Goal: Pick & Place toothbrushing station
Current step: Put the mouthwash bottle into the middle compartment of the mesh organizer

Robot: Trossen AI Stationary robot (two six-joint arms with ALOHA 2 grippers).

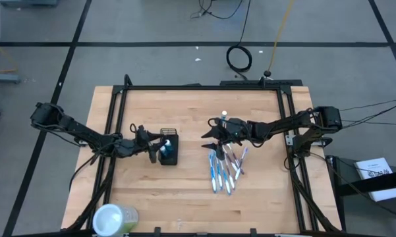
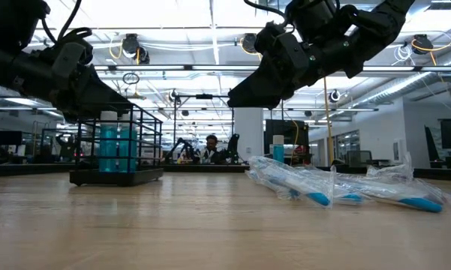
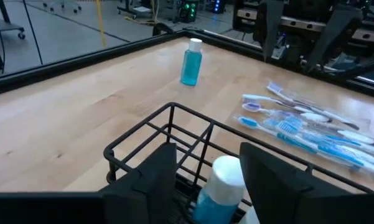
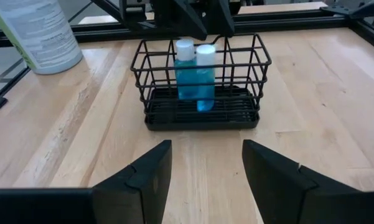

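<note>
The left gripper (image 1: 153,149) straddles a blue bottle (image 3: 219,186) inside the black wire holder (image 4: 199,84), fingers apart; the right gripper (image 1: 214,133), also spread, hovers over the toothbrushes (image 1: 224,168).

My table (image 1: 184,191) is pale wood with a black frame around it. On it stand a black wire holder (image 1: 169,148), a lone blue bottle (image 1: 223,117) near the far edge, and a pale-green container (image 1: 113,218) at the near edge. Wrapped toothbrushes (image 1: 225,168) lie in a loose heap.
</note>
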